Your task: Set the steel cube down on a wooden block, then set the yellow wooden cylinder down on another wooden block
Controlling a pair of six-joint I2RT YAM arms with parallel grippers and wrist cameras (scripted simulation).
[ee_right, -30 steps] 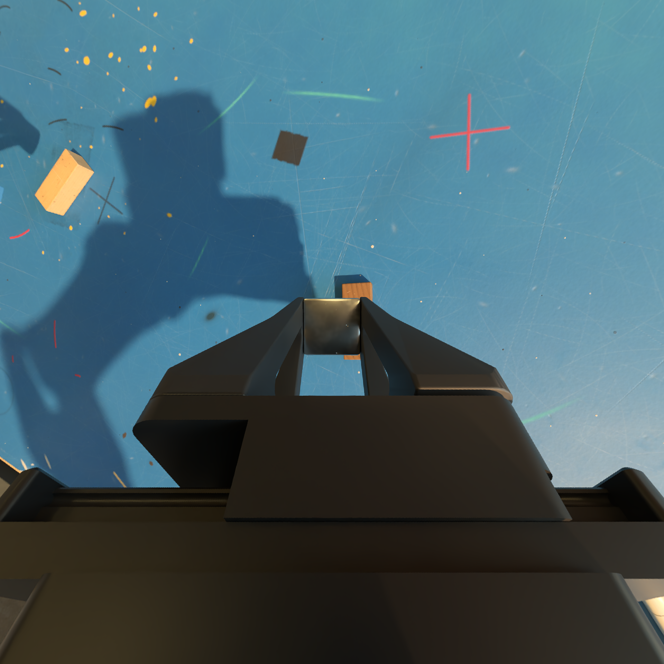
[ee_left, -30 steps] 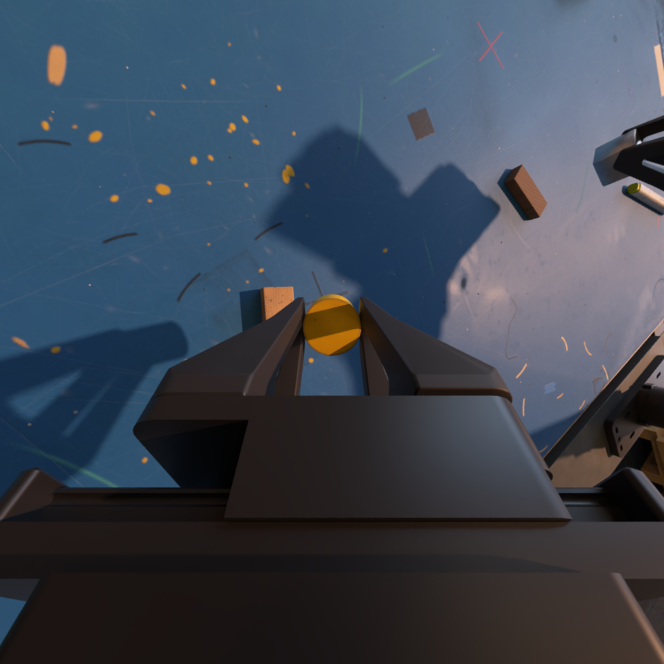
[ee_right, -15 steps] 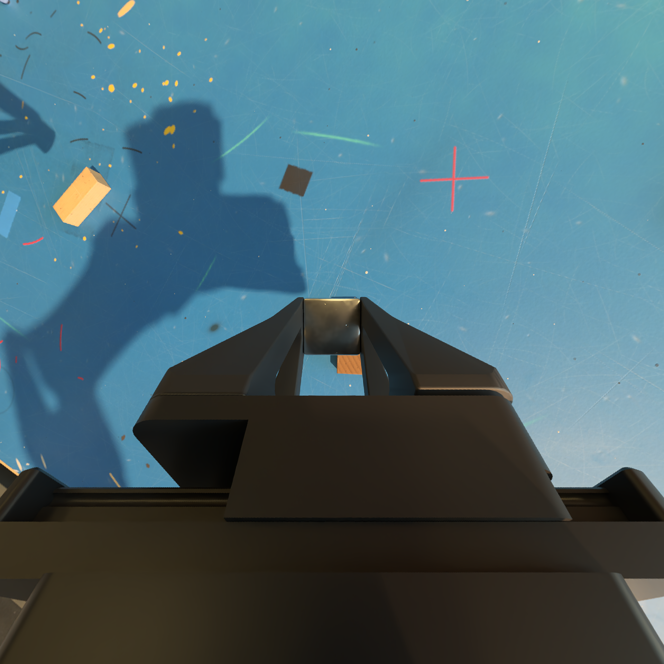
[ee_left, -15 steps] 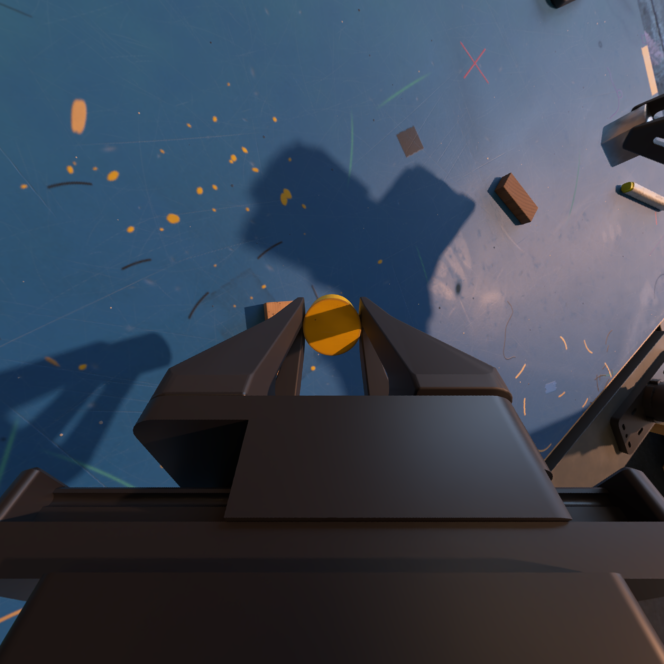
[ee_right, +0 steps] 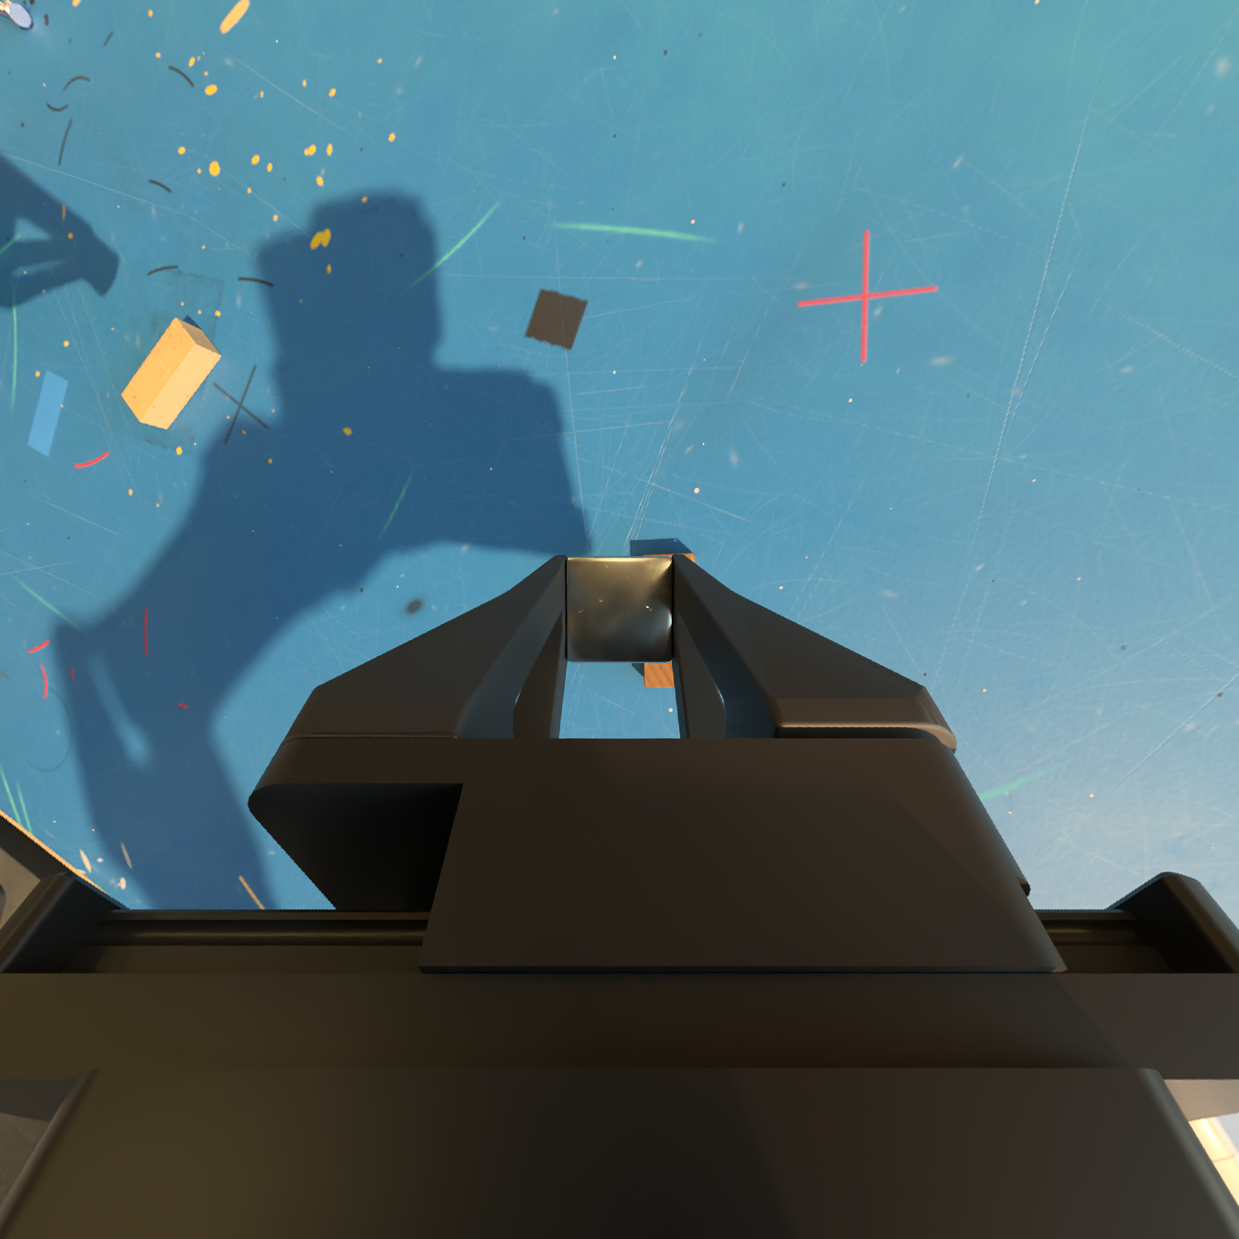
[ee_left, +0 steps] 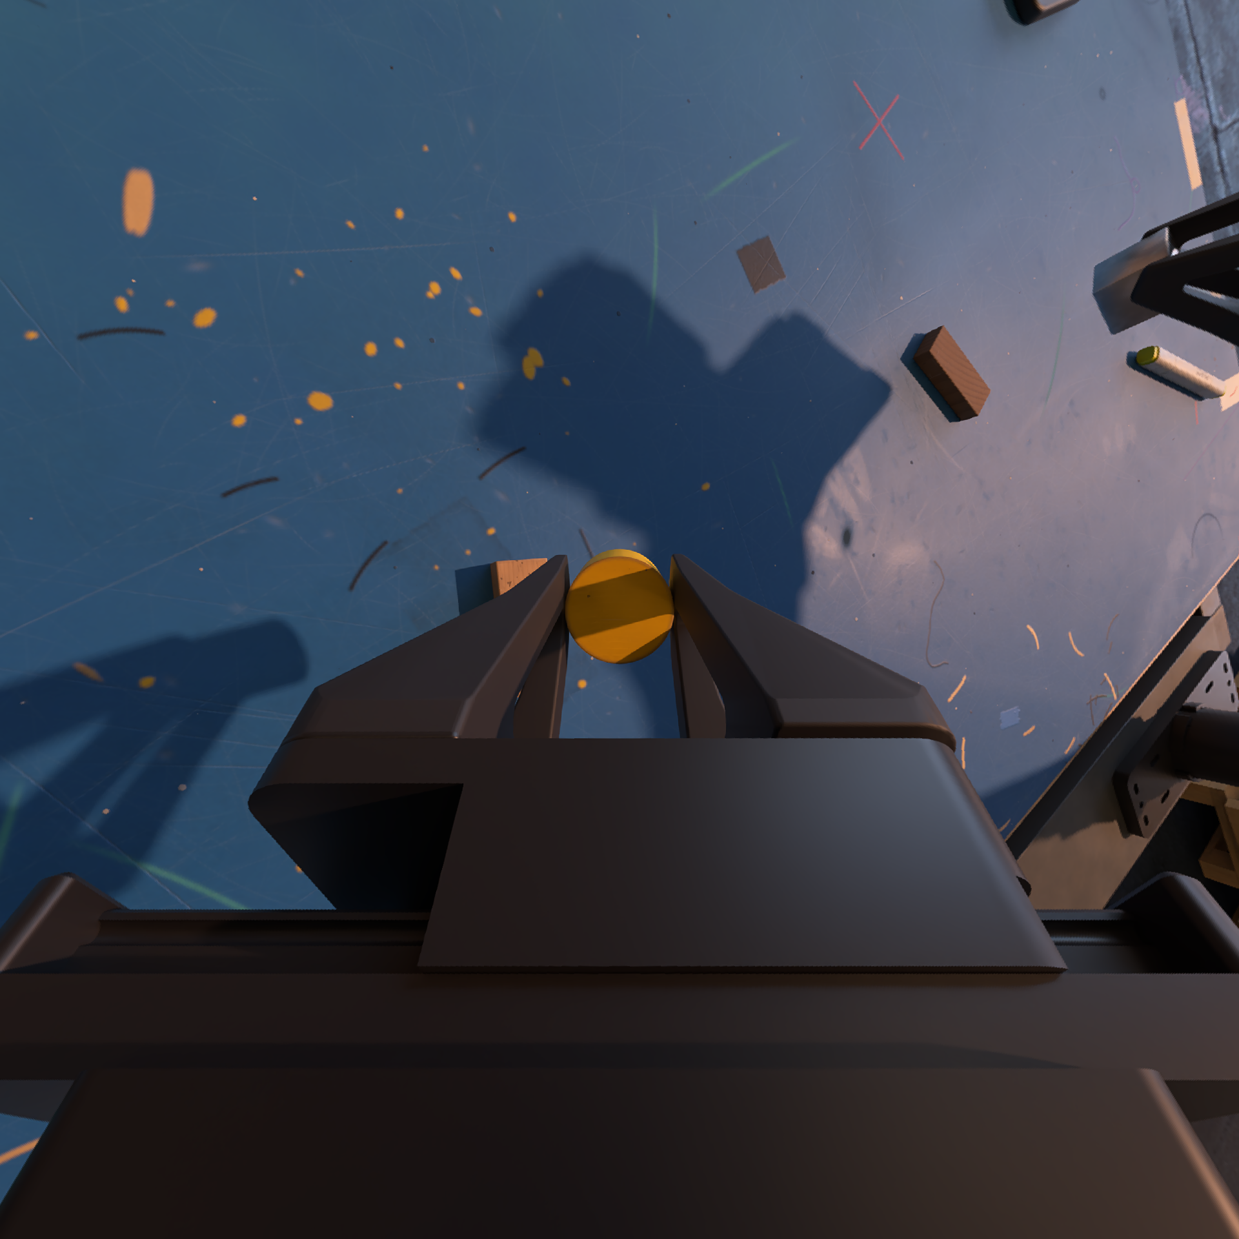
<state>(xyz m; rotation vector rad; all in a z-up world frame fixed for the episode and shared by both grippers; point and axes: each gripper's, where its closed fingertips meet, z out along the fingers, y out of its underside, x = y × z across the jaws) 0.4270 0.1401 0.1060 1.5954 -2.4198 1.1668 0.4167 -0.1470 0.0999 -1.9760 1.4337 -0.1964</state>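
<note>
My left gripper [ee_left: 619,607] is shut on the yellow wooden cylinder [ee_left: 619,610], held high above the blue table. A light wooden block [ee_left: 515,573] lies below, mostly hidden behind the left finger. My right gripper [ee_right: 619,607] is shut on the steel cube [ee_right: 618,609], also held high. A brown wooden block [ee_right: 658,674] lies under it, mostly hidden by the cube and right finger. The same brown block [ee_left: 952,382] shows at the right in the left wrist view, with the right gripper and cube [ee_left: 1133,285] above it. The light block [ee_right: 171,373] shows at the left in the right wrist view.
A flat dark brown square patch [ee_left: 760,263] marks the table, also in the right wrist view [ee_right: 556,319]. A white marker with a green cap [ee_left: 1176,370] lies at the right. A red cross [ee_right: 865,295] and paint specks mark the surface. Arm hardware [ee_left: 1153,771] stands at lower right.
Both grippers have risen with their loads, so the table and blocks look smaller. The light block is now more hidden behind the left finger; the brown block is now more hidden by the steel cube.
</note>
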